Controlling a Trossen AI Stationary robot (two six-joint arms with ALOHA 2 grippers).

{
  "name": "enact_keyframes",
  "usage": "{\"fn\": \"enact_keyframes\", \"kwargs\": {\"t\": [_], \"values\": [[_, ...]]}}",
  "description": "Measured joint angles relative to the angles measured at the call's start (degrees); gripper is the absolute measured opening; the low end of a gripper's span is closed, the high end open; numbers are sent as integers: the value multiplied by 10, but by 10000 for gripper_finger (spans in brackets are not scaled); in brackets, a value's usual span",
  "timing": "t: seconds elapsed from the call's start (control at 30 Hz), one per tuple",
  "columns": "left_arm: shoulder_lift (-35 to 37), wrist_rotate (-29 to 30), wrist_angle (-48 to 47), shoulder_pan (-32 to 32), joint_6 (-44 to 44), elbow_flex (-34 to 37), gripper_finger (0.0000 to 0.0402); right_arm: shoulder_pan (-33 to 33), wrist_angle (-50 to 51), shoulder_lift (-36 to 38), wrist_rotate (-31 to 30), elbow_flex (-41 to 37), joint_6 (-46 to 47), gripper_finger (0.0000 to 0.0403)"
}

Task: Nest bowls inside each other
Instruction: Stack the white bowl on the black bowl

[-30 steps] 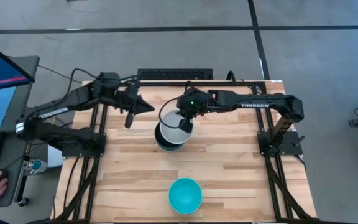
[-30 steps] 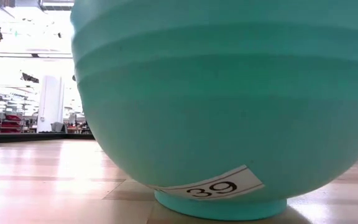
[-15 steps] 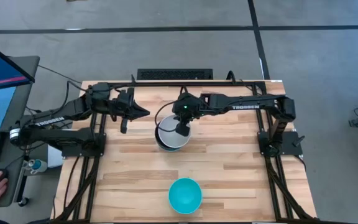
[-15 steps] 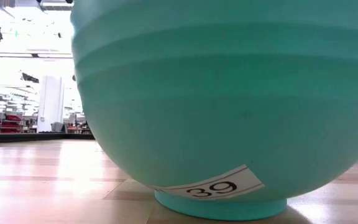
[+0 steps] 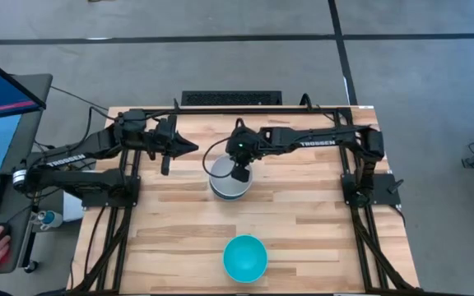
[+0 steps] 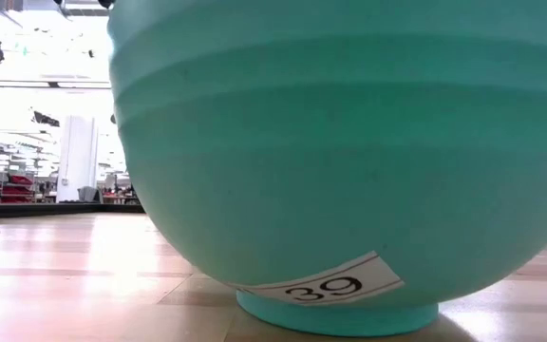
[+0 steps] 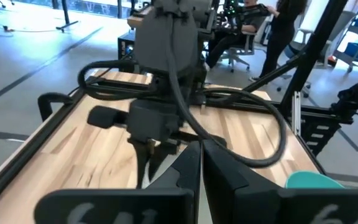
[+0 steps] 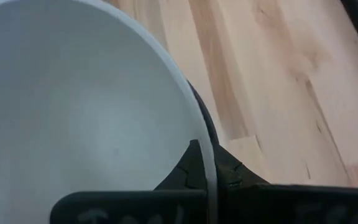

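Bowls are mostly stacked already. Left hand (image 5: 189,145), fingers pressed together, is idling at upper left. At centre, the right hand (image 5: 241,173) is gripping the white bowl's (image 5: 225,179) rim atop the stack. Below, one cyan bowl (image 5: 245,257) is waiting alone on the bench (image 5: 319,222).

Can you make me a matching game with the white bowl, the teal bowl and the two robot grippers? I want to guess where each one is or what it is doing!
Things:
1. white bowl
2. teal bowl
3. left gripper
4. right gripper

Places and states:
A. alone near the table's front edge
B. pinching a bowl's rim
C. top of the stack at mid-table
D. shut, holding nothing, beside the stack

Pairs: 1-C, 2-A, 3-D, 4-B
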State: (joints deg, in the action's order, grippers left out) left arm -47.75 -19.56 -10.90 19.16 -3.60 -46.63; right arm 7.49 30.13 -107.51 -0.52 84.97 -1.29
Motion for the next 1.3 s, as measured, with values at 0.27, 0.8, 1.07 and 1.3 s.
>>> {"fn": "enact_keyframes", "kwargs": {"t": [0.27,0.8,1.07,1.3], "values": [[0,5,1,0,-6,0,6,-11,50,-3,-9,3,-5,5],[0,8,1,0,-35,0,6,-25,159,1,27,36,-31,49],[0,9,0,0,-44,0,6,-28,179,1,48,70,-29,98],[0,9,1,0,-46,0,6,-30,194,2,52,76,-18,118]]}}
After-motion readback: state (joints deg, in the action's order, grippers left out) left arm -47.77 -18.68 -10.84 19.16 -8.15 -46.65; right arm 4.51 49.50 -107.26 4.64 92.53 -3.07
